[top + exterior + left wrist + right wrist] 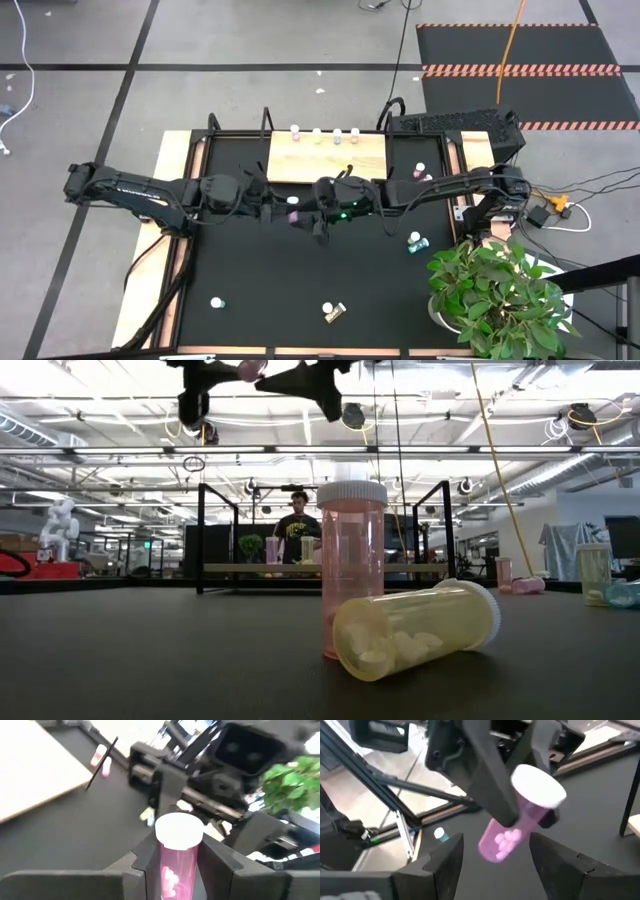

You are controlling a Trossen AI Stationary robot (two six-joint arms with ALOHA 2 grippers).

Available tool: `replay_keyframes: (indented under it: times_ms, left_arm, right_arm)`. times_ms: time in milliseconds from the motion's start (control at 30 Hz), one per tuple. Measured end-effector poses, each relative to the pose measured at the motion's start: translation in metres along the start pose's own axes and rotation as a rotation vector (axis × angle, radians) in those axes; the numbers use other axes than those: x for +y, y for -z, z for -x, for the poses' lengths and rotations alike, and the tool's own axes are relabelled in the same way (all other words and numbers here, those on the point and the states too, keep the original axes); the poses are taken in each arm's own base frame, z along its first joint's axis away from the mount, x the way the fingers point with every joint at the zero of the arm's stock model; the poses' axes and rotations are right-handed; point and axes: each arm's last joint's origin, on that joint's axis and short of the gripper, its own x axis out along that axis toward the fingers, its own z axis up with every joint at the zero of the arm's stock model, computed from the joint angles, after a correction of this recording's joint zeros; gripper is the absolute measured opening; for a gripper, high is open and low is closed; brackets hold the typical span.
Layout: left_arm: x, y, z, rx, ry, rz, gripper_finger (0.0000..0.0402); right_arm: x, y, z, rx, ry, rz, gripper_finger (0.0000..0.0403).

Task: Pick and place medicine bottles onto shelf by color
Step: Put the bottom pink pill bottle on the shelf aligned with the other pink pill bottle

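A pink medicine bottle [176, 870] with a white cap hangs above the middle of the black table, in front of the shelf [327, 158]. My left gripper [286, 208] is shut on it. Facing it from the right, my right gripper [496, 844] is open. Its fingers stand on either side of the bottle's bottom end [492, 847], apart from it. Several bottles [325, 133] stand along the shelf's far edge. In the low view both grippers show only at the top edge, with the pink bottle [248, 368]. My left gripper pinches the pink bottle's body [176, 857] between its two fingers, just below the white cap [179, 829]. The fingers come about level from the table's left. The bottle is lifted clear of the table and tilted, cap end uppermost [538, 785].
Near the front edge a pink bottle stands upright [352, 570] with a yellow one lying in front of it [420, 630]. Loose bottles lie at front left [217, 302], right of centre [415, 242] and beside the shelf [422, 172]. A potted plant [500, 290] overhangs the front right corner.
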Motion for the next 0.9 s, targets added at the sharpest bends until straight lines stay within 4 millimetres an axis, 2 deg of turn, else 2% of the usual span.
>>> replay_keyframes:
  times_ms: [300,533,700,900]
  left_arm:
    - [-0.009,-0.01,0.001,-0.122,0.068,-0.155,0.0118]
    - [-0.009,-0.009,0.001,-0.12,0.064,-0.211,0.0118]
    - [-0.009,-0.01,0.001,-0.128,0.068,-0.244,0.0118]
    - [-0.009,-0.013,0.001,-0.161,0.054,-0.296,0.0118]
  right_arm:
    - [-0.019,0.016,-0.001,-0.105,-0.077,-0.152,0.0189]
    - [-0.021,0.018,0.013,-0.197,-0.142,-0.177,0.0162]
    - [-0.021,0.011,0.023,-0.234,-0.145,-0.141,0.0164]
    - [-0.029,0.008,0.023,-0.241,-0.14,-0.098,0.0191]
